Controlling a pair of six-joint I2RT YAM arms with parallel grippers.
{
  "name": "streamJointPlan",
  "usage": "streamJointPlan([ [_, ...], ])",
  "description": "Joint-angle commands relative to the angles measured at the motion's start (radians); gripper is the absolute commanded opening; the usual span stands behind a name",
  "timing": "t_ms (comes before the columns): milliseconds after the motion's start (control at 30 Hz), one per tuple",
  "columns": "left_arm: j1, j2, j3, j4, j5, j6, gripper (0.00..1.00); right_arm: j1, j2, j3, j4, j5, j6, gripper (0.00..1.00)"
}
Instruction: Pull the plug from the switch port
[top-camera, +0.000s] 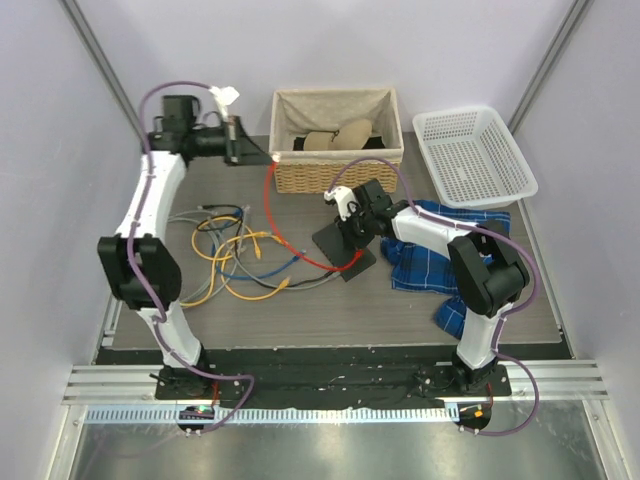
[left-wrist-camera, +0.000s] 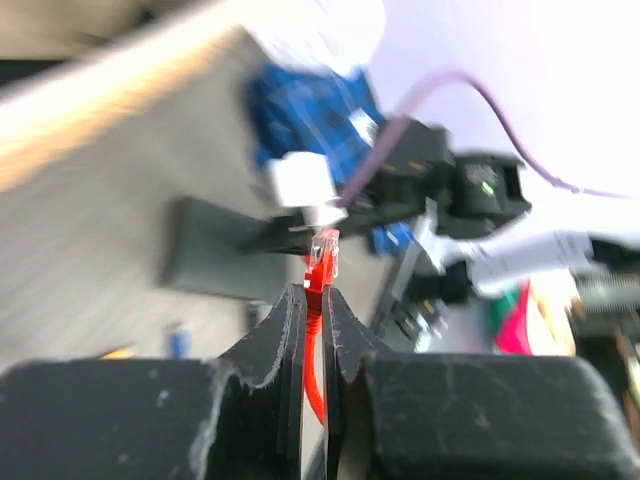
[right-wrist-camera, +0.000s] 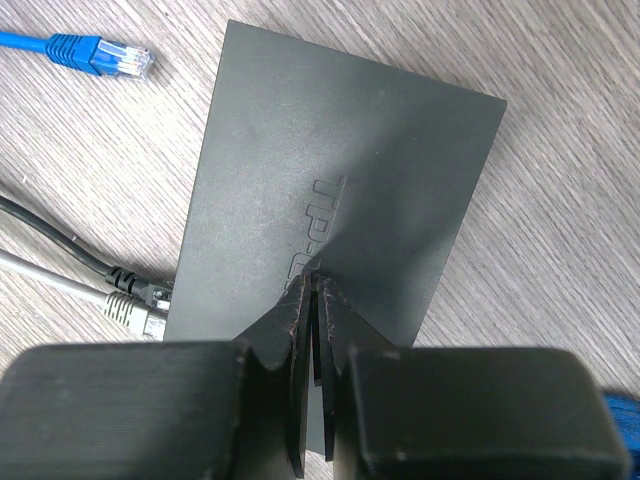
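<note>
your left gripper (left-wrist-camera: 318, 295) is clamped on the red cable (left-wrist-camera: 314, 350) just behind its clear plug (left-wrist-camera: 325, 248). the plug is up in the air, out of any socket and well apart from the switch (right-wrist-camera: 330, 170). the switch lies on the table (top-camera: 300, 310) in front of the wicker basket (top-camera: 335, 175). your right gripper (right-wrist-camera: 312, 285) has its jaws pressed together with nothing between them, tips down on the switch's top face by the embossed lettering. a grey plug (right-wrist-camera: 130, 310) and a black plug (right-wrist-camera: 135, 282) sit at one switch edge; you cannot tell whether they are seated.
</note>
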Motion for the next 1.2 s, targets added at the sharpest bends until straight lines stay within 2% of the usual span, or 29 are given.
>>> streamJointPlan([
  [0, 0.179, -0.118, -0.011, -0.046, -0.11, 0.024, 0.0, 0.004, 0.058, -0.047, -0.124, 0.064, -0.018, 0.1],
  [167, 0.282, -0.206, -0.136, -0.082, -0.344, 0.13, 0.0, 0.005, 0.069, -0.035, -0.125, 0.062, -0.013, 0.11],
  [200, 0.284, -0.227, -0.154, -0.085, -0.431, 0.171, 0.0, 0.005, 0.071, -0.032, -0.125, 0.061, -0.012, 0.1],
  [267, 0.284, -0.234, -0.192, -0.092, -0.499, 0.199, 0.0, 0.005, 0.078, -0.02, -0.127, 0.058, -0.009, 0.1],
  [467, 0.284, -0.214, -0.334, -0.034, -0.822, 0.184, 0.01, 0.007, 0.1, 0.002, -0.13, 0.05, -0.003, 0.1],
  [500, 0.284, -0.211, -0.347, -0.031, -0.843, 0.182, 0.07, 0.007, 0.101, 0.005, -0.13, 0.049, -0.004, 0.1],
  [533, 0.284, -0.209, -0.361, -0.036, -0.864, 0.181, 0.25, 0.007, 0.1, 0.005, -0.13, 0.052, -0.004, 0.1],
  [567, 0.284, -0.218, -0.37, -0.034, -0.901, 0.165, 0.32, 0.007, 0.098, 0.007, -0.13, 0.053, -0.006, 0.1],
  [633, 0.282, -0.247, -0.401, -0.014, -0.889, 0.152, 0.42, 0.007, 0.095, 0.003, -0.131, 0.055, -0.007, 0.1],
  [700, 0.278, -0.318, -0.427, 0.03, -0.779, 0.127, 0.48, 0.008, 0.092, -0.007, -0.131, 0.052, -0.007, 0.1],
  [800, 0.218, -0.408, -0.479, 0.099, -0.636, 0.113, 0.54, 0.007, 0.092, -0.013, -0.13, 0.05, -0.007, 0.1],
  [867, 0.135, -0.433, -0.486, 0.118, -0.59, 0.113, 0.56, 0.007, 0.094, -0.009, -0.131, 0.05, -0.006, 0.1],
  [967, 0.007, -0.404, -0.455, 0.116, -0.46, 0.104, 0.58, 0.007, 0.098, 0.005, -0.136, 0.052, -0.006, 0.1],
  [1100, -0.184, -0.286, -0.447, 0.101, -0.43, 0.138, 0.6, 0.005, 0.097, 0.016, -0.142, 0.055, -0.004, 0.11],
  [1167, -0.227, -0.226, -0.435, 0.078, -0.426, 0.138, 0.58, 0.007, 0.077, 0.02, -0.144, 0.061, -0.004, 0.1],
])
